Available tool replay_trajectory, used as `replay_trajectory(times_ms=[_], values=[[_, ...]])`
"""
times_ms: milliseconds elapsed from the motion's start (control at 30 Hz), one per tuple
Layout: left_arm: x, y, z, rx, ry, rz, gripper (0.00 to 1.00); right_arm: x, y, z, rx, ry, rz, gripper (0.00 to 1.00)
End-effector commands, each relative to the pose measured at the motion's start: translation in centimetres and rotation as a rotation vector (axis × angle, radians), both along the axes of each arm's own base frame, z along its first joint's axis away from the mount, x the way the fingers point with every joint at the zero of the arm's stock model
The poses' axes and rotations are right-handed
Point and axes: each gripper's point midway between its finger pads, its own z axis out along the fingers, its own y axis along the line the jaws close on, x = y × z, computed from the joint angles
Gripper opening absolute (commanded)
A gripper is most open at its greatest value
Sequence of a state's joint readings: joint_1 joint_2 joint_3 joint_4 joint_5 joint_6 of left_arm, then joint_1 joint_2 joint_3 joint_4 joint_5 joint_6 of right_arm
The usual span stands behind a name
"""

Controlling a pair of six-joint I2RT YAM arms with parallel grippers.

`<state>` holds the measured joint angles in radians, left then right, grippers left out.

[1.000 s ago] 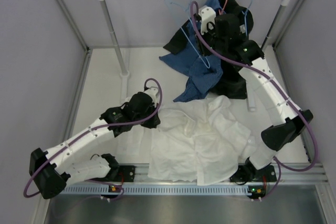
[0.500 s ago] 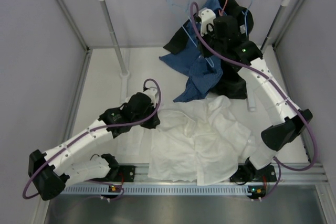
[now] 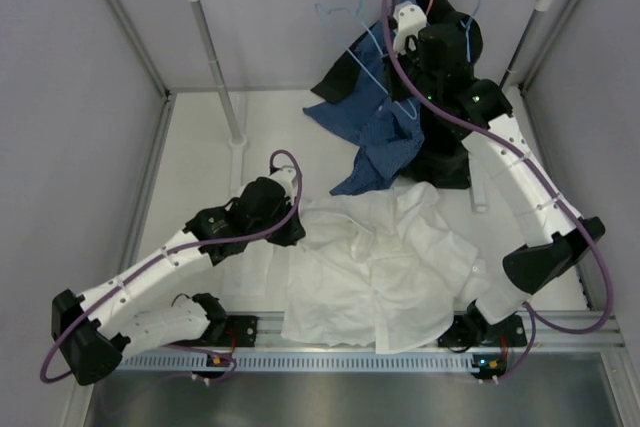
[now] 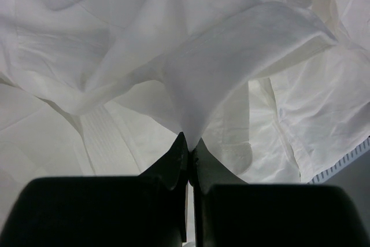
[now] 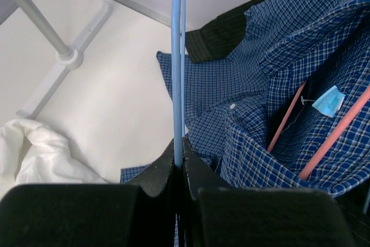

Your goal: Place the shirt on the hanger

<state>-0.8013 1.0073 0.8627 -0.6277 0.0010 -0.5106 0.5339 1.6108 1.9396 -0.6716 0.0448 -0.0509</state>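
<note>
Right gripper (image 5: 179, 144) just clamped hanger (image 5: 178, 56) wire, far bench edge, lifting. Left gripper (image 4: 189, 141) pinches shirt (image 4: 243, 56). Hanger secured.

Soft, even light is coming from above, and shadows are falling faint under the arms. The shirt (image 4: 243, 56) is reading very bright, with its folds showing clearly in the left wrist view. In both wrist views the near fingers (image 4: 170, 169) are showing dark and blurred. The hanger (image 5: 177, 56) wire is rendering crisp. The metal strip (image 3: 350, 402) is giving off a dull sheen.

White shirt (image 3: 380, 267) crumpled, spread out; thin light-blue hanger (image 5: 178, 56) upright.
</note>
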Motion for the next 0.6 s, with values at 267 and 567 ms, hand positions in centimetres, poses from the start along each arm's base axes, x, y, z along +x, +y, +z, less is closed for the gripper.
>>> replay_trajectory(times_ms=[267,567], values=[[1.8,0.2,2.0,-0.08,-0.06,0.145,0.0,-0.9,-0.5,10.3,0.236,-0.225,-0.001,0.0],[4.4,0.2,3.0,-0.09,-0.085,0.258,0.0,-3.4,0.3,11.0,0.251,-0.234,0.127,0.0]])
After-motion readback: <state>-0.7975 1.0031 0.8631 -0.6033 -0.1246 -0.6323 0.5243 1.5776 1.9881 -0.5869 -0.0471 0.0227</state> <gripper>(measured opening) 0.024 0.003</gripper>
